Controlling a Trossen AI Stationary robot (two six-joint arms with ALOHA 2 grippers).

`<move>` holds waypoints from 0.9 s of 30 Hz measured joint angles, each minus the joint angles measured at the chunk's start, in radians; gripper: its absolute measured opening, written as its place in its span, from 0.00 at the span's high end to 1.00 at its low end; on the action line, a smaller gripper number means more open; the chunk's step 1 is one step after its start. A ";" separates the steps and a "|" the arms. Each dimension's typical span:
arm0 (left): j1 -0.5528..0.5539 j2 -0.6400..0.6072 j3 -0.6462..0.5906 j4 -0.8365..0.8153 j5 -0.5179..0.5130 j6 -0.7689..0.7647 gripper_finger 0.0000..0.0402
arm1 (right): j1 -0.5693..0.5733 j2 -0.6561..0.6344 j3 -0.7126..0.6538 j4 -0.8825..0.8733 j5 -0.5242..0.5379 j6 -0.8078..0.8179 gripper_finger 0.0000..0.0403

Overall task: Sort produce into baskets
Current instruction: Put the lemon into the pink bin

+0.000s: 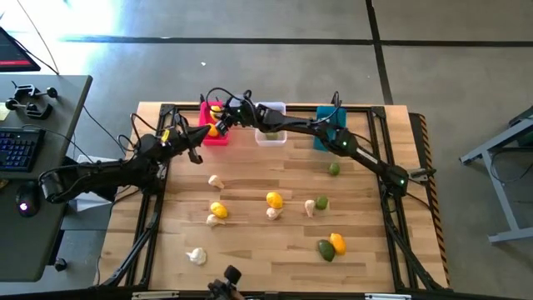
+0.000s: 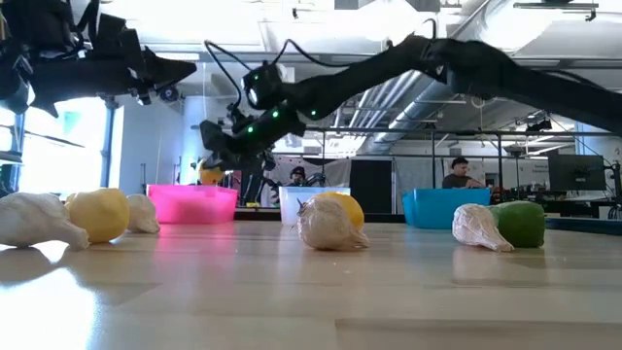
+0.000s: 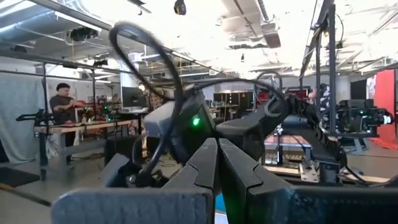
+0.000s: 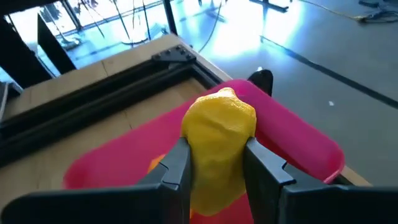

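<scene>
The right hand (image 4: 214,163) grips a lemon (image 4: 219,140) over the pink bin (image 4: 292,134), the left hand (image 3: 217,171) clenched nearby; released off-centre, it could perhaps bounce off the rim onto the counter (image 1: 250,242).

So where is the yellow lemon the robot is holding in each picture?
High view: the lemon sits in the right end effector, over the pink basket at the table's far edge.
Low view: the lemon hangs above the pink basket, left of centre.
Left wrist view: not in it.
Right wrist view: the lemon is front and centre between the fingers, over the pink basket.
Shared landmark: the pink basket.
</scene>
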 joint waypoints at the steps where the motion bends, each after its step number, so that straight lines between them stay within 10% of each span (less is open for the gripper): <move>1: 0.003 0.000 0.000 0.000 0.000 -0.005 1.00 | -0.004 0.001 -0.022 0.034 -0.006 0.017 0.78; 27: 0.004 0.001 0.000 -0.043 -0.009 -0.016 1.00 | -0.021 0.019 -0.042 0.025 -0.058 0.099 0.58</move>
